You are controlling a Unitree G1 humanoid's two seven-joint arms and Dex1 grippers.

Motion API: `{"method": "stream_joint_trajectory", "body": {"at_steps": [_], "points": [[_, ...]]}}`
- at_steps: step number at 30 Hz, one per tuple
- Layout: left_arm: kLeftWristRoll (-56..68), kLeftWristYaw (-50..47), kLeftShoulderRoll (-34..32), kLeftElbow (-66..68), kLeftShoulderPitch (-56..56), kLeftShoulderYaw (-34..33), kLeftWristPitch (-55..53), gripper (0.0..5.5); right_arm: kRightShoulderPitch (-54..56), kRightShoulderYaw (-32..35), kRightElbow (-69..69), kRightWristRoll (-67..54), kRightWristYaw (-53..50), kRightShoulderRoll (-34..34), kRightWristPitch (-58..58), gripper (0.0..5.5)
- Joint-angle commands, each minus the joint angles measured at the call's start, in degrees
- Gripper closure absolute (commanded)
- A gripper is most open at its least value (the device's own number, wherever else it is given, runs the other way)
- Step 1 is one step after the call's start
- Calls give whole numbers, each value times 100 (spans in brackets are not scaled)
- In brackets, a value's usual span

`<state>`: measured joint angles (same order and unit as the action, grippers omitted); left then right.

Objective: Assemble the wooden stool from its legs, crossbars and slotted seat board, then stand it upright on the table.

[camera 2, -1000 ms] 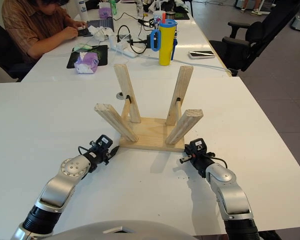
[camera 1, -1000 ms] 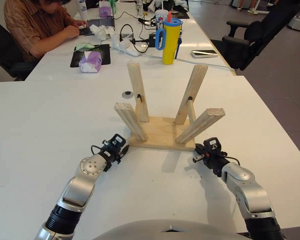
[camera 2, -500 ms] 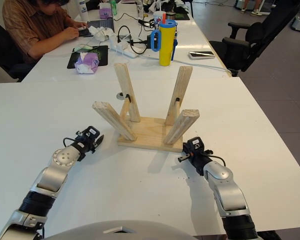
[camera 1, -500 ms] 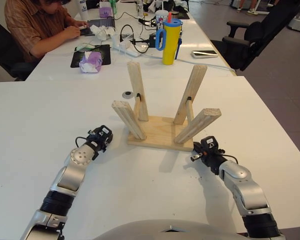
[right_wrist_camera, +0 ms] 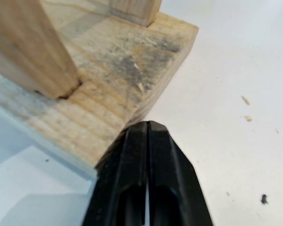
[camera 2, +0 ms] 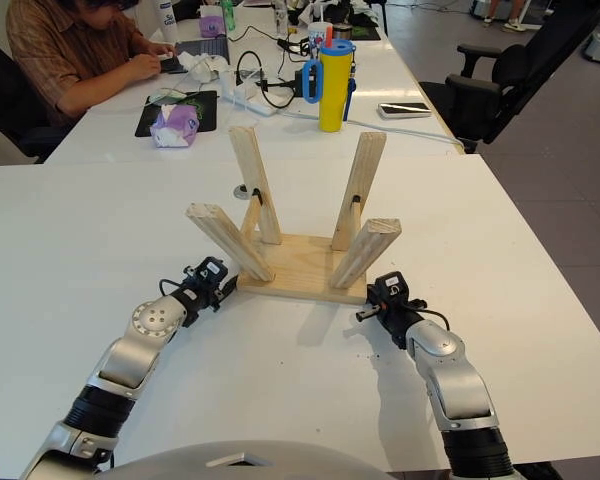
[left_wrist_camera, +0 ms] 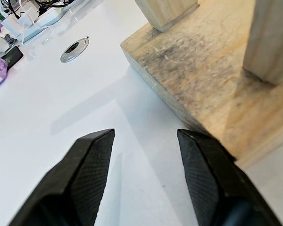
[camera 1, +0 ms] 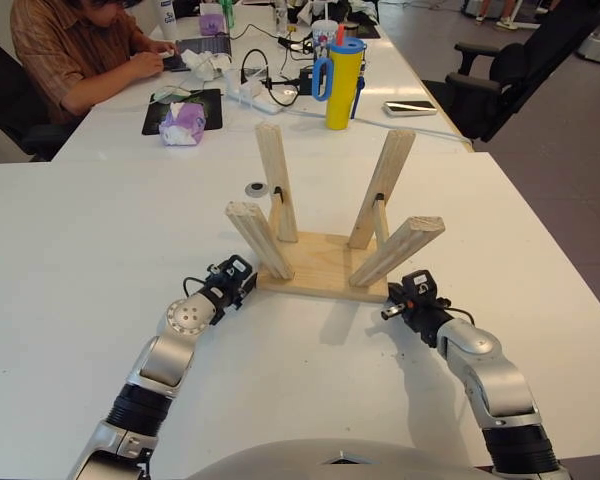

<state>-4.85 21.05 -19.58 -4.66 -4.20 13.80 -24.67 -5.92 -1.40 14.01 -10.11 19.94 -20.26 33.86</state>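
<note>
The left pincer (left_wrist_camera: 144,137) is open, its two black fingers (left_wrist_camera: 91,165) spread wide and lying low over the white surface (camera 1: 90,250). It points at the near left corner of the seat board (left_wrist_camera: 203,70). One finger lies just beside the board's edge; I cannot tell whether it touches the wood.

The right pincer (right_wrist_camera: 147,128) is closed on nothing, its fingers (right_wrist_camera: 166,165) pressed flat together. Its tip sits against the near right corner of the seat board, at the lower edge where the wood meets the surface.

The stool (camera 1: 326,268) stands upside down between the two pincers, with the seat board lying flat on the surface. Four legs rise from the board and lean outward. The two near legs (camera 1: 261,240) (camera 1: 401,250) tilt strongly to the sides over the board's near corners. The two far legs (camera 1: 275,180) (camera 1: 383,186) stand steeper at the board's far edge. The board's wood shows dark smudges around the leg sockets.

A small round metal disc (camera 1: 254,189) sits in the surface just beyond the board's far left corner. Farther beyond the board, on the next surface, stands a yellow bottle (camera 1: 342,85) with a blue handle. A phone (camera 1: 410,107) lies to its right. A purple packet (camera 1: 185,122) lies well to the far left of the board.
</note>
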Motion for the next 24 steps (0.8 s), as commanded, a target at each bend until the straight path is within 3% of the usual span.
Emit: {"method": "stream_joint_trajectory", "body": {"at_steps": [1, 9, 24], "points": [[1190, 679, 574, -807, 187, 24, -941, 299, 141, -261, 648, -946, 565, 264, 1002, 550], [2251, 539, 854, -2003, -22, -502, -2598, 299, 842, 533, 1510, -2116, 243, 769, 2927, 550], [2400, 539, 662, -2562, -523, -1295, -3671, 299, 2130, 1693, 1911, -2382, 107, 1357, 4776, 550]]}}
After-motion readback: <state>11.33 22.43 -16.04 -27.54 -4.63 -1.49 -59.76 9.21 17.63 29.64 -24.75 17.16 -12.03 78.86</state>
